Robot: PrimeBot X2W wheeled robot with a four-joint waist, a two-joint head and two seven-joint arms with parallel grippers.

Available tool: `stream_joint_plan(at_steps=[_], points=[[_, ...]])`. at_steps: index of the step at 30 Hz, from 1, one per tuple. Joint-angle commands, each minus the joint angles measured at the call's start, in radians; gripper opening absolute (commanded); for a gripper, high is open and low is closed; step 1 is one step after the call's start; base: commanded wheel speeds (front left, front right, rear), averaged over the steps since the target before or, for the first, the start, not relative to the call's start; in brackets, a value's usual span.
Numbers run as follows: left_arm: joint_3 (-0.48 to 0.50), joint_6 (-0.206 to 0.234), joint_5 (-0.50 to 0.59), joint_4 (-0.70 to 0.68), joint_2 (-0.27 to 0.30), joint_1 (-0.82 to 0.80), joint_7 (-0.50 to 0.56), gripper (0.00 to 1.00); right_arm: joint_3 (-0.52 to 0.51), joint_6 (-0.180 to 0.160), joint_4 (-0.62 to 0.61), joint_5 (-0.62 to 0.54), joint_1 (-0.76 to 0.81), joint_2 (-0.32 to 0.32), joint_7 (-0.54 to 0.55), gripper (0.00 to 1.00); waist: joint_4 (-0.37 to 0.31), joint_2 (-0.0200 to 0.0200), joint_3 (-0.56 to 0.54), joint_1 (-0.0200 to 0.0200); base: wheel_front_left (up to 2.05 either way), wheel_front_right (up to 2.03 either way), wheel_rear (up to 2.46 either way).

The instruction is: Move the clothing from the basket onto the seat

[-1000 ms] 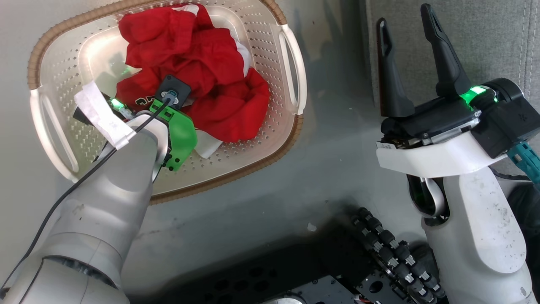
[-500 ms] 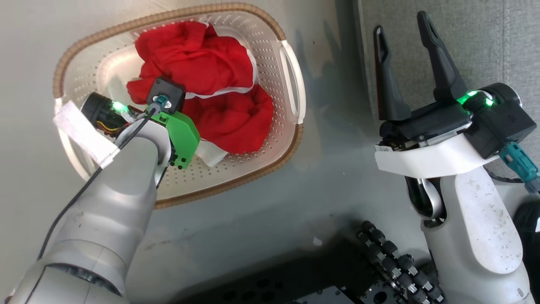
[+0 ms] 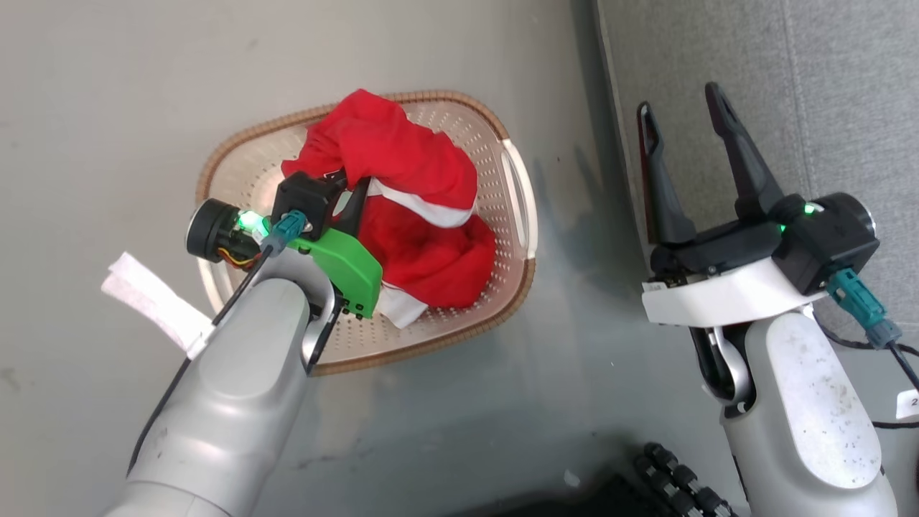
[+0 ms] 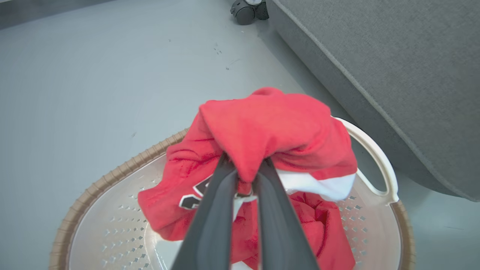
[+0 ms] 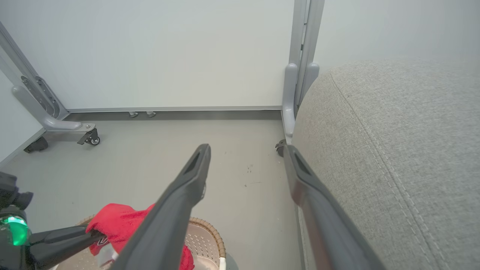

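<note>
The cream basket (image 3: pixel 515 188) with its brown rim (image 4: pixel 112 176) sits on the grey floor, holding the red clothing (image 3: pixel 431 258). My left gripper (image 4: pixel 244 179) is shut on a fold of a red garment with a white band (image 4: pixel 270 131), held raised above the heap; black lettering shows on the piece beneath (image 4: pixel 193 195). In the head view the left gripper (image 3: pixel 346 188) is half under that cloth. My right gripper (image 3: pixel 679 100) stands open and holds nothing beside the edge of the grey seat (image 3: pixel 811 79), its fingers spread wide (image 5: pixel 245 150). The seat (image 5: pixel 397 157) lies right of the basket (image 5: pixel 204 234).
A white wall panel on a grey frame with casters (image 5: pixel 90 139) and an upright post (image 5: pixel 296 93) stand beyond the floor. Another caster (image 4: pixel 243 8) sits near the seat's far corner. My dark base (image 3: pixel 675 474) shows at the bottom. A white tape tag (image 3: pixel 151 301) hangs from the left arm's cable.
The head camera has pulled back, so the basket looks smaller and lower. My left gripper has risen out of the heap with a red garment in it. The right gripper stays open.
</note>
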Motion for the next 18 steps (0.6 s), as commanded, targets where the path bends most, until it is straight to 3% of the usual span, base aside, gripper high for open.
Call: stream_joint_plan(at_steps=[1, 18], points=[[0.008, 0.003, -0.006, -0.03, 0.007, 0.03, -0.003, 0.0, -0.006, 0.0, 0.009, -0.006, 0.022, -0.004, -0.003, 1.0, 0.056, 0.0, -0.119, 0.0, 0.0, 0.0, 0.0], [0.152, -0.009, -0.003, -0.533, 0.037, 0.277, -0.002, 0.0, -0.031, 0.0, 0.016, -0.016, 0.152, -0.004, 0.057, 1.0, 0.123, 0.0, -0.374, 0.0, 0.0, 0.0, 0.0]])
